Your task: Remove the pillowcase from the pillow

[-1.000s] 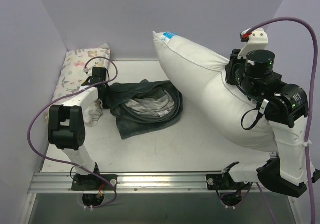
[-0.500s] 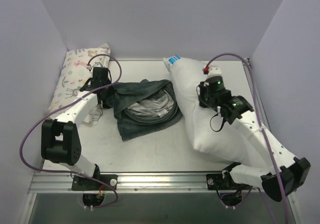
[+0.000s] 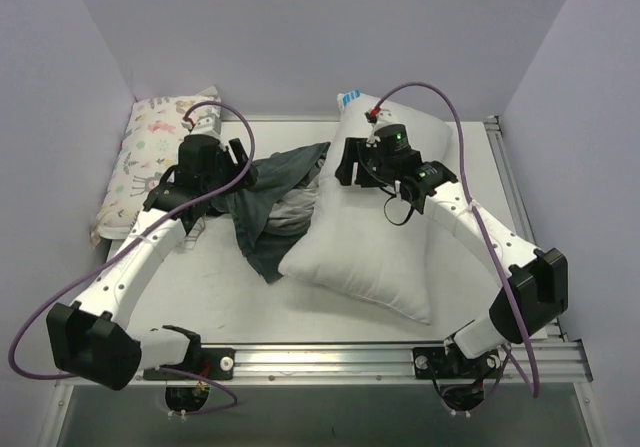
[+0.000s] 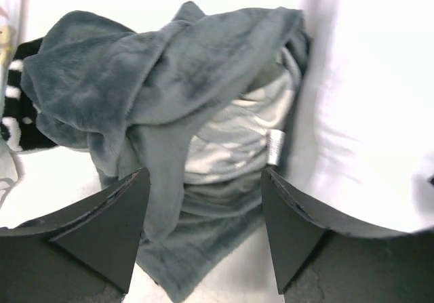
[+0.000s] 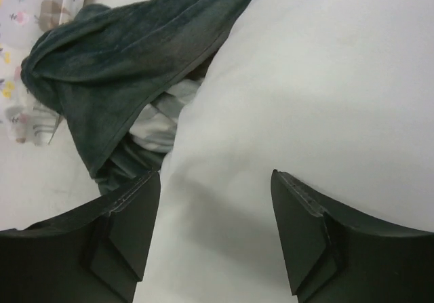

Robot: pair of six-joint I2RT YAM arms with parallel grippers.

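The plain white pillow (image 3: 372,252) lies flat on the table right of centre, its blue label (image 3: 349,98) at the far corner. The pillowcase (image 3: 268,205) sits crumpled just left of it, slate-grey side out, and touches the pillow's left edge. My left gripper (image 3: 238,167) hovers open over the pillowcase's left side; in the left wrist view, grey fabric (image 4: 183,99) lies below the open left gripper (image 4: 203,228), with a zebra-striped patch (image 4: 12,116) at the left. My right gripper (image 3: 345,172) stands open above the pillow (image 5: 305,99), holding nothing.
A small pastel animal-print pillow (image 3: 150,157) leans in the far left corner. Lilac walls close the table's left, back and right. A metal rail (image 3: 330,357) with both arm bases runs along the near edge. Purple cables loop over both arms.
The right arm brought the raised pillow down flat onto the table and let it go. The left gripper released the pillowcase. Both grippers went from shut to open and the left arm lifted, while the right came down and to the left.
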